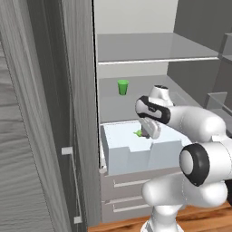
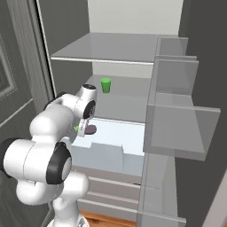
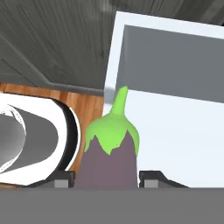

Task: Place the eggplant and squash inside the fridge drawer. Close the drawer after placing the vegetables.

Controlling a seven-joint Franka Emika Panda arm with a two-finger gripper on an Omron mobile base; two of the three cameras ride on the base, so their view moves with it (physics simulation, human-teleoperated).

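We note the tool [image 3: 106, 179] pinching the eggplant [image 3: 109, 153], long axis lying crosswise to the fingers, stem cap out to one side. It hangs over the open fridge drawer [image 1: 136, 156], near its left wall; release looks straight down.

So the fridge has a flat grey middle shelf [image 1: 136, 102] with one small green plastic cup [image 1: 123, 87] standing upright near the back. Right below it, the wide pale bluish-white box-like fridge drawer [image 1: 131, 156] with the stepped notch in front is pulled out.
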